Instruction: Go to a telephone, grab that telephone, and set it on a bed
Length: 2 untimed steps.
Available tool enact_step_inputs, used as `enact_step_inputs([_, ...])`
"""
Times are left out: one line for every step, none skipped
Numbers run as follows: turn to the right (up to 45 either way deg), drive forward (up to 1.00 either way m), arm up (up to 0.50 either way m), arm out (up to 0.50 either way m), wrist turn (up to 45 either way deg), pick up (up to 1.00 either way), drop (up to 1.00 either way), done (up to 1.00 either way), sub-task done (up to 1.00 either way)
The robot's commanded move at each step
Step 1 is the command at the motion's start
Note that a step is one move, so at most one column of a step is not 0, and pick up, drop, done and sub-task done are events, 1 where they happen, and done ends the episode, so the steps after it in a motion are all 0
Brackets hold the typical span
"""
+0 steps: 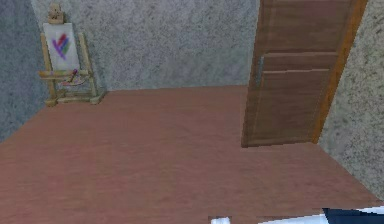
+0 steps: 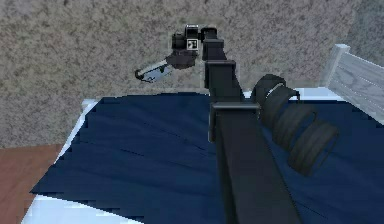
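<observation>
In the arm side view my arm rises over a bed covered with a dark blue blanket. The gripper points toward the view's left, in front of the speckled wall. A small pale oblong thing, possibly the telephone, hangs at its far end, clear of the blanket, so the gripper holds it. It sits above the far edge of the bed. The bed's blue and white corner shows again at the forward view's bottom right.
A white headboard stands at the arm side view's right. Wooden floor lies left of the bed. In the forward view an easel with a painting stands at the back left, a wooden door at the right, and open floor between.
</observation>
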Motion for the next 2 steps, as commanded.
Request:
enact_step_inputs([0.0,0.00,0.00,0.00,45.0,0.00,0.00,0.00,0.00])
enact_step_inputs([0.0,0.00,0.00,0.00,27.0,0.00,0.00,0.00,0.00])
